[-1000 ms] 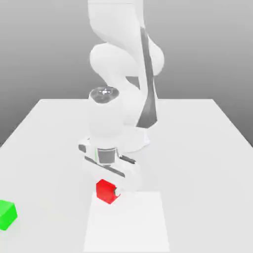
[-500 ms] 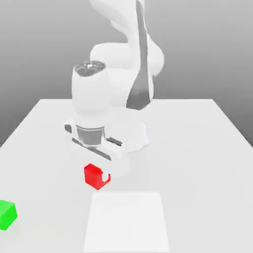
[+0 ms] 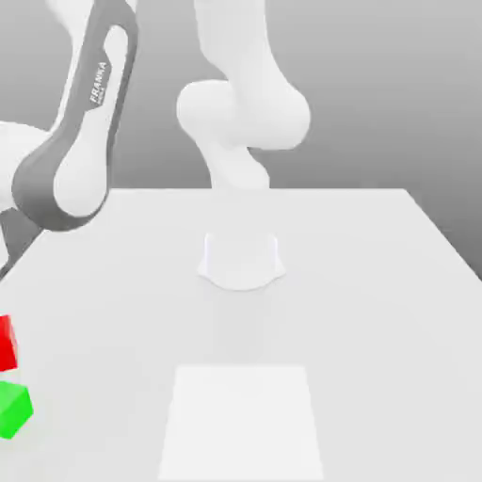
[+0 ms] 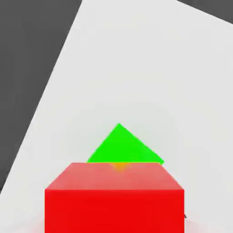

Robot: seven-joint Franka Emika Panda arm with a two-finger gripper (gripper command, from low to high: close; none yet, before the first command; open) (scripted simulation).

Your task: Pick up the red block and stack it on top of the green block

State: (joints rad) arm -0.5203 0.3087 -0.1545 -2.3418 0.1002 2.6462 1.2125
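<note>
- Red block sits off the tabletop, in the air just above the green block, at the exterior view's left edge; only part of it clears the frame edge.
- It hangs there because it's carried: hand view has the red block right up against the camera, where something pinched in the end effector would sit. The finger pads can't be made out, but the end effector reads as pressed together on the red block.
- Green block rests on the tabletop, seen beyond and under the red block in the hand view. Its corner points toward the camera, so it looks rotated relative to the red block.
- Small gap between the two blocks in the exterior view; not touching, so not stacked yet.
- Arm link leans over toward the green block's side, which puts the load above the target.
- Judgement: transport step nearly finished, lowering and release left.
- Next move likely needs centring over the green block and maybe a yaw match so the faces line up.
- Risk: an off-centre or twisted set-down could leave the red block overhanging the green block, or nudge it.
- Green block is near the tabletop's edge, so there's little margin if it gets pushed.
</note>
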